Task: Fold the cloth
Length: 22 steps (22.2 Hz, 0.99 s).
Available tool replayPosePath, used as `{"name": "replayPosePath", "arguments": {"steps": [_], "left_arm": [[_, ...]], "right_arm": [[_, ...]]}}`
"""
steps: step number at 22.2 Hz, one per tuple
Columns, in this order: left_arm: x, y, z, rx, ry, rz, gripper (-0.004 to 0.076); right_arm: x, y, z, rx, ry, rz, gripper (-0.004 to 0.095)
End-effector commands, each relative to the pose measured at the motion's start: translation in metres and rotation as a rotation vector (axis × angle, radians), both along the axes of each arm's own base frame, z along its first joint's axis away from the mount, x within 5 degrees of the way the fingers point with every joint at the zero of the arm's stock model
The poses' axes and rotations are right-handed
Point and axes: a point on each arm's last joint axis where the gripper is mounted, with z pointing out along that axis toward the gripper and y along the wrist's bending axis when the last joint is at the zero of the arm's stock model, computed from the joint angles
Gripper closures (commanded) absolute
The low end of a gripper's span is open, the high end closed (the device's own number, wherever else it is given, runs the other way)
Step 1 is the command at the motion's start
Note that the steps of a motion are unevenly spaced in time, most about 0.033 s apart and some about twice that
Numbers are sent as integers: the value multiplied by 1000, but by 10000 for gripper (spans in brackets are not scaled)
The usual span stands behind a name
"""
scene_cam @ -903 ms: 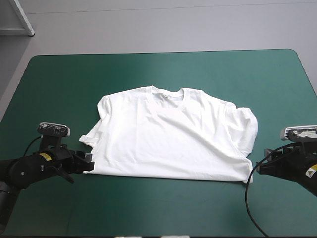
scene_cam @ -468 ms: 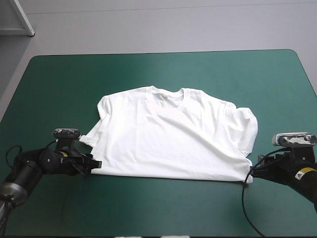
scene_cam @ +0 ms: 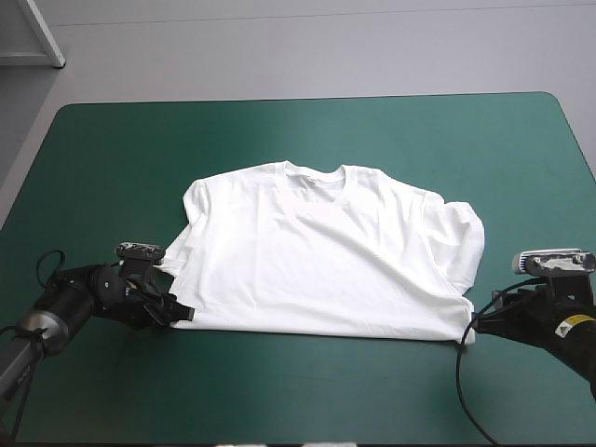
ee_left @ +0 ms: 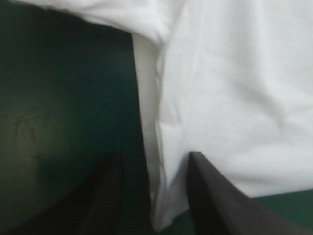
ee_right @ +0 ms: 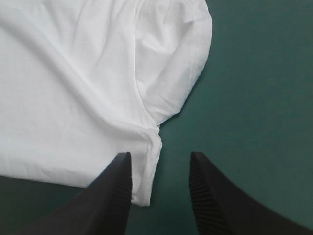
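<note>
T-shirt (scene_cam: 321,256) lies spread flat on the teal-green cover (scene_cam: 298,130), about mid-table and somewhat nearer the near edge. White, short-sleeved, a few shallow creases running across the chest.

Orientation: collar (scene_cam: 315,172) points to the table's far edge, hem lies along the near side. As it lies, the shirt is broader from left to right than from collar to hem, so its long axis runs across the table. The right-hand sleeve (scene_cam: 461,242) is bunched and doubled inward.

Left gripper (ee_left: 155,159) sits low at the near left corner of the hem. Fingers stand apart, nothing pinched; the corner's doubled edge lies in the gap between them.

Right gripper (ee_right: 159,159) sits at the near right corner. It too is spread and has hold of nothing. The hem corner lies well below the fingers, with bare cover in the rest of the gap.

Handling, as judged: light, limp fabric with no stiffness. It likely sags and drapes when lifted and slides readily on the cover. Not fragile. Layers at the corners may separate, so a pinch should catch the full thickness. The two hem corners look like the sensible holds, taken together, so the hem stays straight.
</note>
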Motion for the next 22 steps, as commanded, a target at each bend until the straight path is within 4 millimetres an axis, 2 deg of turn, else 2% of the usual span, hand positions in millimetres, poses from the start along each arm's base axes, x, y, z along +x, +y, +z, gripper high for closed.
{"name": "replayPosePath", "arguments": {"steps": [1,3,5,9,11,17,22], "left_arm": [[1,-2,1,-14,-3,-17,594],[2,-2,1,-11,-7,-24,704],[2,-2,2,-6,-14,-36,705],[2,-2,2,-10,-12,-33,705],[2,-2,2,-10,-12,-36,705],[2,-2,2,-7,-17,-41,705],[2,-2,2,-2,-18,-58,705]], "right_arm": [[3,-1,4,-7,-45,-4,552],[3,1,-4,9,-21,9,552],[2,4,-16,29,18,33,550],[7,5,-39,31,81,54,413],[17,5,-49,35,141,50,384],[52,7,-78,53,295,70,474],[66,8,-99,51,412,90,494]]}}
